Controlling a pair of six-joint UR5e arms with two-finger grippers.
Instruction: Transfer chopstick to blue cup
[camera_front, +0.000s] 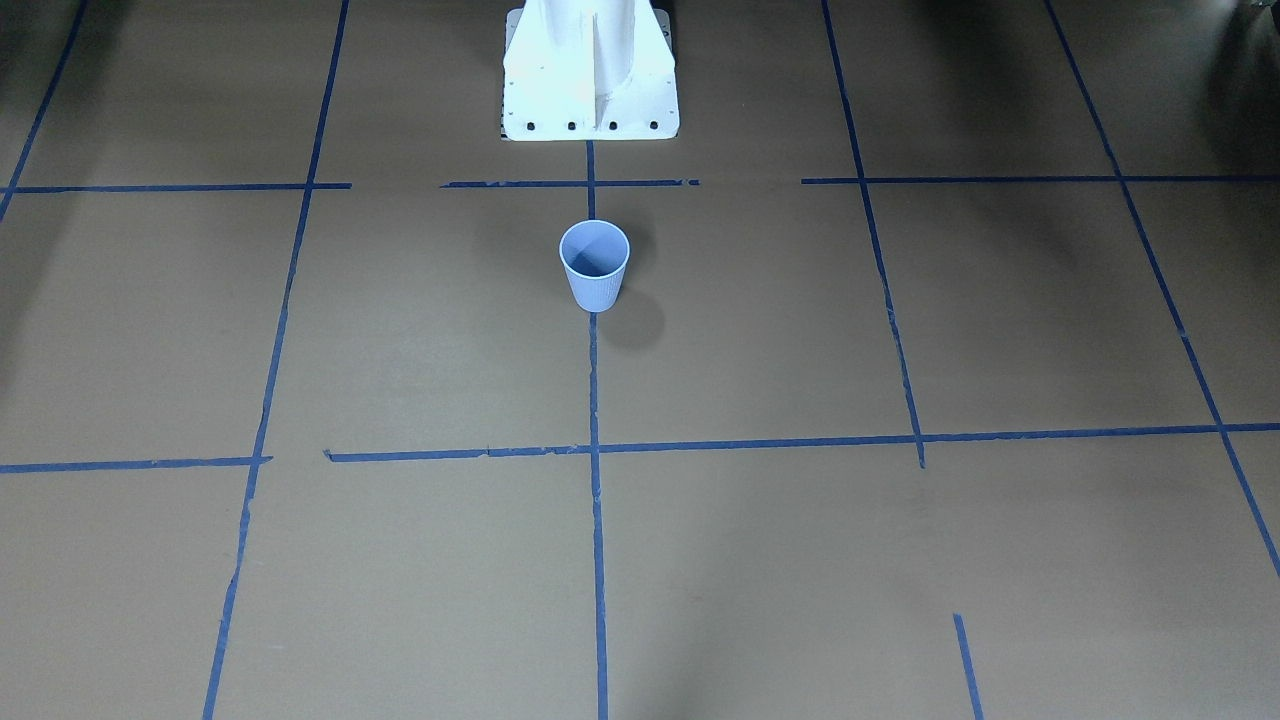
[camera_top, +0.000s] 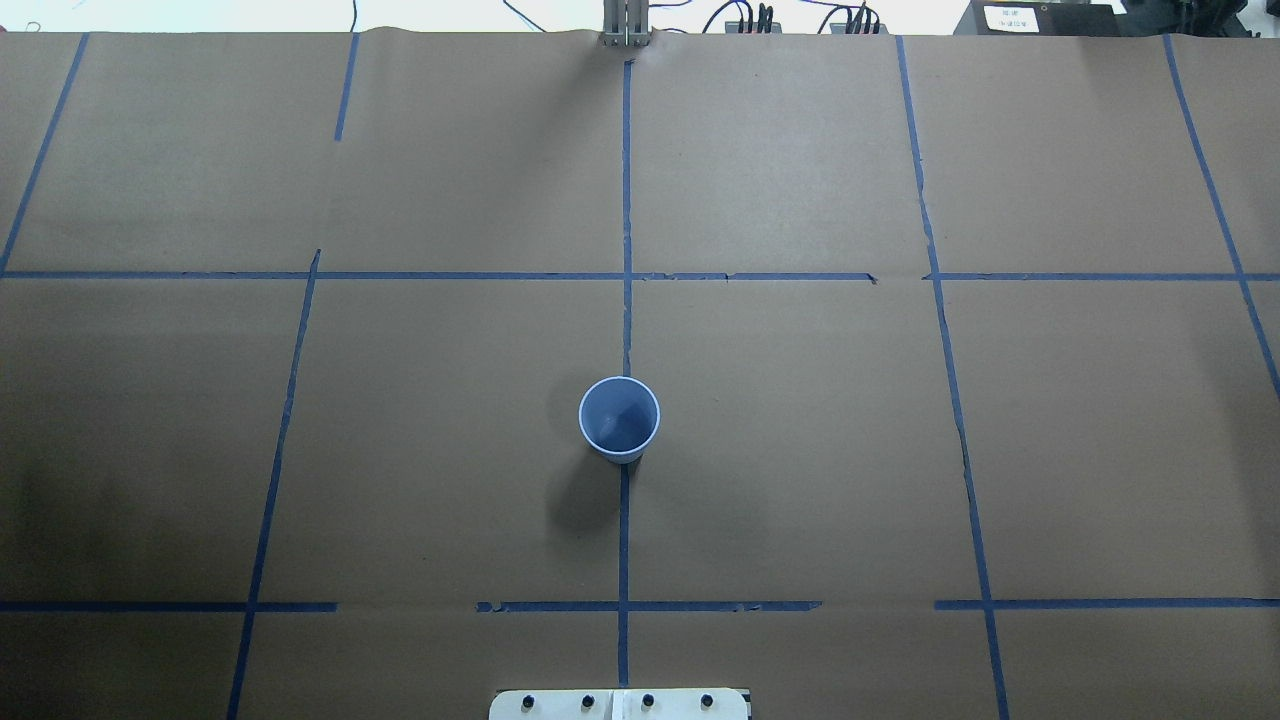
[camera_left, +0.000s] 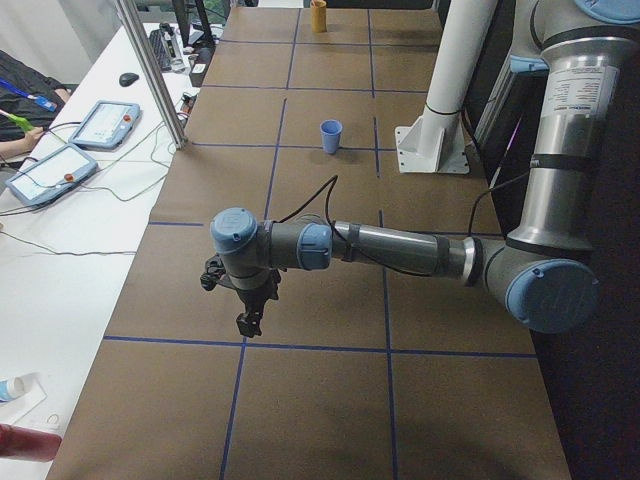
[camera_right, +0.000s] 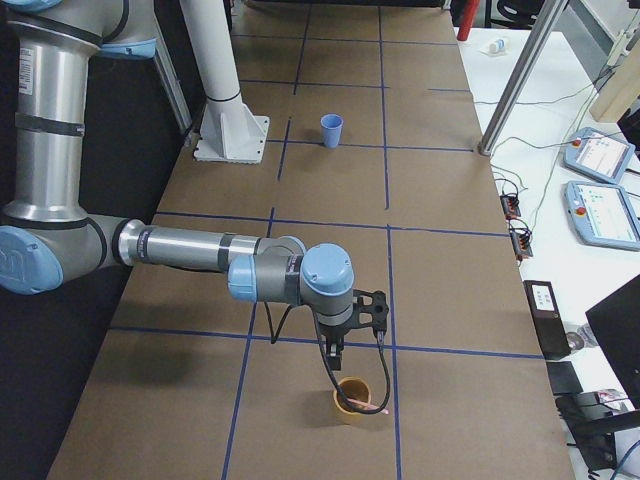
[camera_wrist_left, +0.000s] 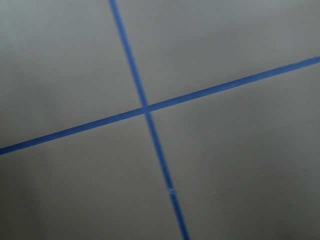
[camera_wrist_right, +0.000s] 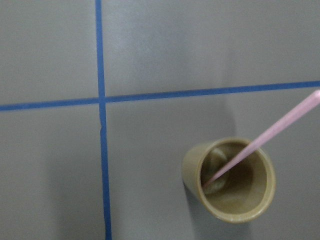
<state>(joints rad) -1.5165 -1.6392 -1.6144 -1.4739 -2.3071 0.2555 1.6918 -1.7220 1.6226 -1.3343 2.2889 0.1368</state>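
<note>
While right gripper (camera_right: 334, 353) hangs above tan cup (camera_right: 345, 410) containing chopstick (camera_wrist_right: 260, 142), arm (camera_right: 190, 247) outstretched; opening: cannot tell.

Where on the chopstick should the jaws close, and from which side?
Probably the upper stretch of the chopstick, past the rim of the tan cup, approached from above. It leans tilted with its lower tip on the cup's floor, so only the part outside the rim leaves the jaws room.

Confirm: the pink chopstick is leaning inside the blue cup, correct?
Not quite. The chopstick is leaning inside the tan cup, not the blue cup. The right wrist view shows this, and the overhead view shows the blue cup empty.
</note>
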